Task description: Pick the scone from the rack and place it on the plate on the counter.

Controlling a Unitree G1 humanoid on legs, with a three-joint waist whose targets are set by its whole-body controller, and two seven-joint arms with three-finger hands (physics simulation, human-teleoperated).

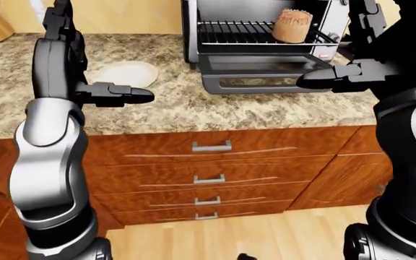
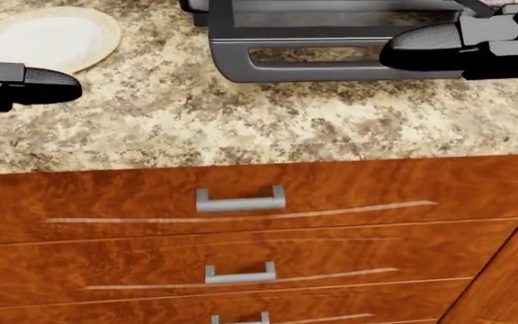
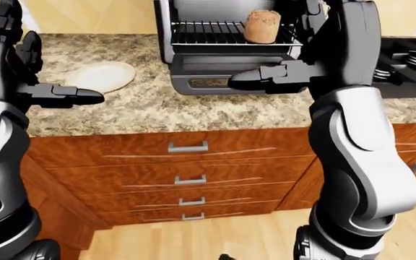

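The scone (image 1: 293, 26), a tan upright cake, stands on the wire rack (image 1: 237, 31) inside the open toaster oven at the top of the left-eye view. The cream plate (image 1: 125, 73) lies on the granite counter to the oven's left. My left hand (image 1: 132, 96) hovers over the counter edge just below the plate, fingers stretched out and holding nothing. Over the lowered oven door (image 2: 331, 61), my right hand (image 1: 316, 80) is also stretched out and holds nothing, well below the scone.
The granite counter (image 2: 241, 121) runs across all views, with wooden drawers (image 2: 241, 229) and metal handles beneath. A black stove (image 3: 410, 59) sits right of the oven. Wood floor lies below the cabinets.
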